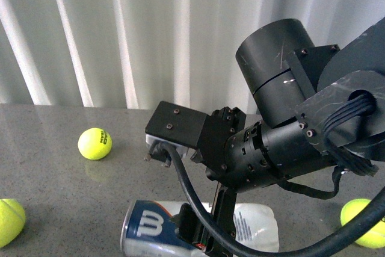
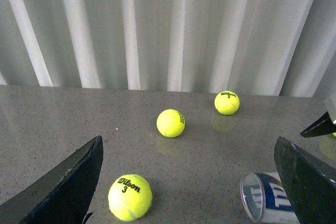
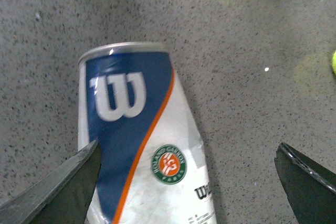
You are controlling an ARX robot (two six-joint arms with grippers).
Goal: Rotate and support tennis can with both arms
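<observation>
The can (image 3: 131, 129) lies on its side on the table (image 3: 252, 103). The right tool (image 3: 187, 145) is above it, spread wide, gripping nothing. The left tool (image 2: 189, 139) is spread wide and empty, beside the can's open end.

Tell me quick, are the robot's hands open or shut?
Left hand: open, holding nothing.
Right hand: open, over the lying tennis can, not gripping it.

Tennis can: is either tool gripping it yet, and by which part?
Nothing held. The left tool is open; the right tool is open, straddling the tennis can.
</observation>
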